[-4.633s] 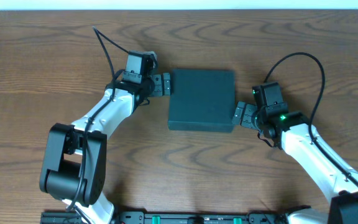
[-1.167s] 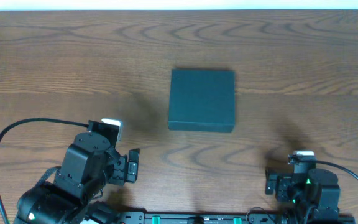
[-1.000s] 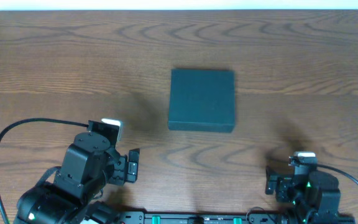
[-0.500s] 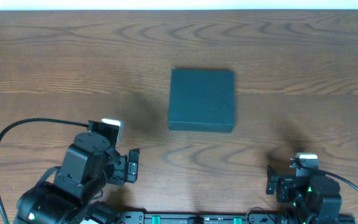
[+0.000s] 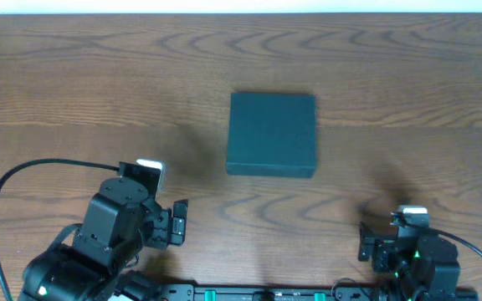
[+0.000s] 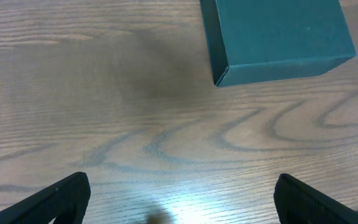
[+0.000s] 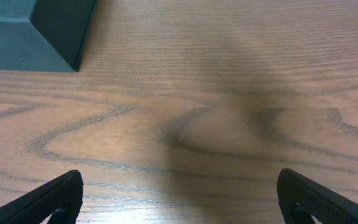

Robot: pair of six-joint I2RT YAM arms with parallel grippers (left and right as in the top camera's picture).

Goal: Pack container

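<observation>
Near left: left pincer [image 5: 176,221] with fingers spread apart, gripping nothing, over the wooden tabletop [image 5: 74,92]. Mid-tabletop: the container [image 5: 272,134], dark teal, lid down flat, well apart from both arms. Near right: right pincer [image 5: 364,241] likewise spread apart and empty, pointed at bare tabletop.

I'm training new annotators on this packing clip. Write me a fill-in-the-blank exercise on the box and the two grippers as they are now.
1. The lid of the container is ____.
2. The left gripper and the right gripper both stand ____, holding nothing.
3. In the right wrist view, the container shows in the upper ____ corner.
4. The container rests on a ____ table.

Missing words: closed; open; left; wooden.
</observation>
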